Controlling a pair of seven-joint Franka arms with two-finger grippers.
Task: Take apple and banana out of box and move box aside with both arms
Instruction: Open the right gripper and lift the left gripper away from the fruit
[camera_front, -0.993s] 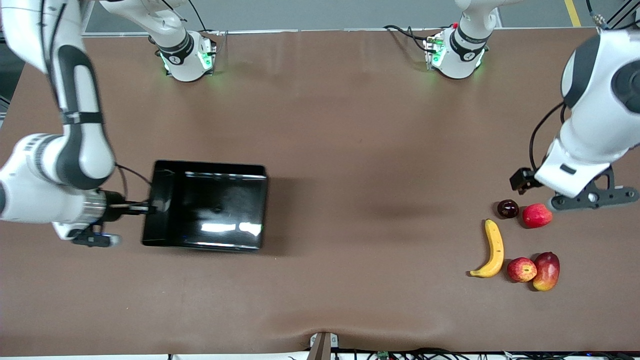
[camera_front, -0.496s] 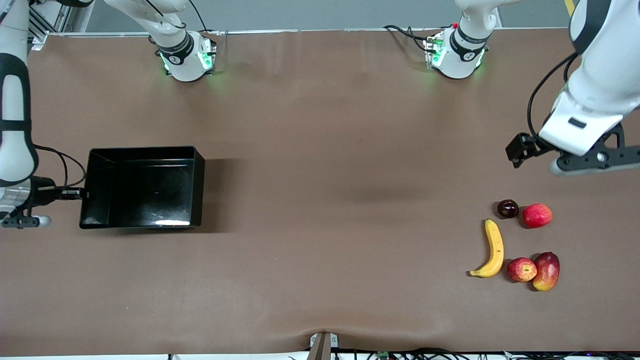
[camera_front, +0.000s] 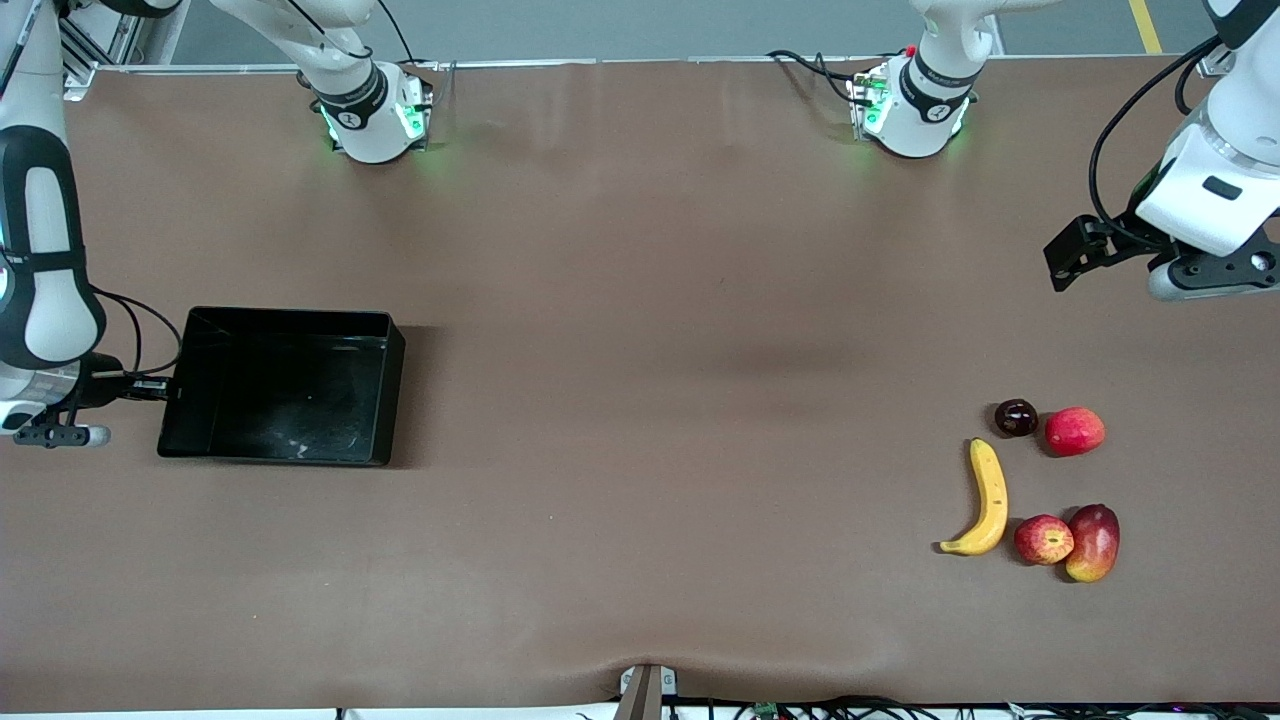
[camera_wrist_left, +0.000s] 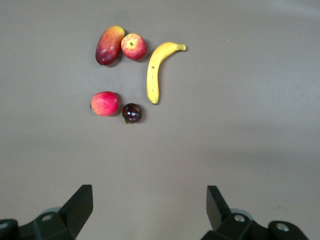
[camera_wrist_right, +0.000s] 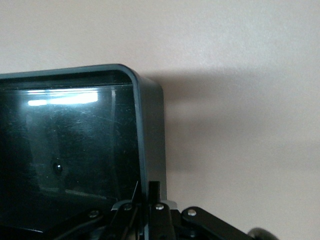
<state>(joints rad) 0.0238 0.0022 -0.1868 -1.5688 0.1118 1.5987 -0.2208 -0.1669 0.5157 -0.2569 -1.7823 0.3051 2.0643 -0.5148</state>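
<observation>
The black box lies level near the right arm's end of the table. My right gripper is shut on its end wall; in the right wrist view the fingers pinch the rim. The box is empty. The yellow banana and the streaked red apple lie on the table near the left arm's end, also seen in the left wrist view as banana and apple. My left gripper hangs open and empty in the air, off to the side of the fruits.
A red-yellow mango touches the apple. A dark plum-like fruit and another red fruit lie farther from the front camera than the banana. Bare brown table stretches between box and fruits.
My right gripper has pulled the box toward the right arm's end of the table and levelled it. My left gripper has risen and moved away from the fruits toward the bases.
</observation>
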